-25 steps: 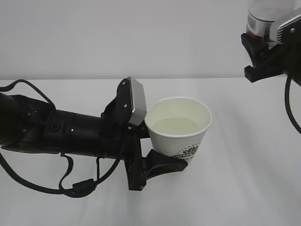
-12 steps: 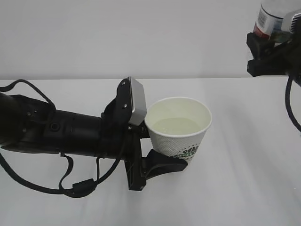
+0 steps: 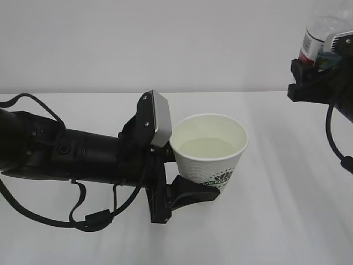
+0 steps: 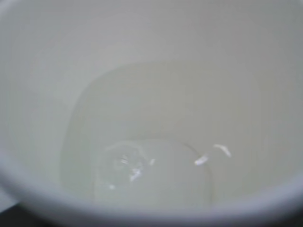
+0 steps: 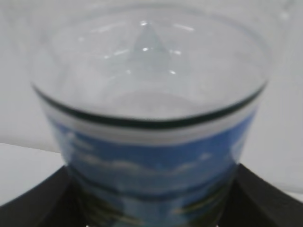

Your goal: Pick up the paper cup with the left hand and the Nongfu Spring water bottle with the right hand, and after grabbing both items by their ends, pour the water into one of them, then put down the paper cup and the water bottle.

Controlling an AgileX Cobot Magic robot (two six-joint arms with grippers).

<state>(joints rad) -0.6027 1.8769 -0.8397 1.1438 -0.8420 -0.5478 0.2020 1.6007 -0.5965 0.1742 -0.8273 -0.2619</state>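
Left hand [image 3: 185, 179] pinches the paper cup [image 3: 209, 149] low on its wall — cup sits upright between the jaws above the table [image 3: 287, 210], water [image 3: 207, 148] pooled inside. Right hand [image 3: 317, 77] is up at far right, jaws clamped on the Nongfu Spring water bottle [image 3: 320, 38] — bottle body fills the gap between them.

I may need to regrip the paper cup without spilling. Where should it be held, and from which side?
Grip the paper cup around its lower wall, coming in level from the side, as the left end effector does now. The cup is upright, open-topped and holds water, so avoid a top approach; the taper and rolled rim resist slipping down.
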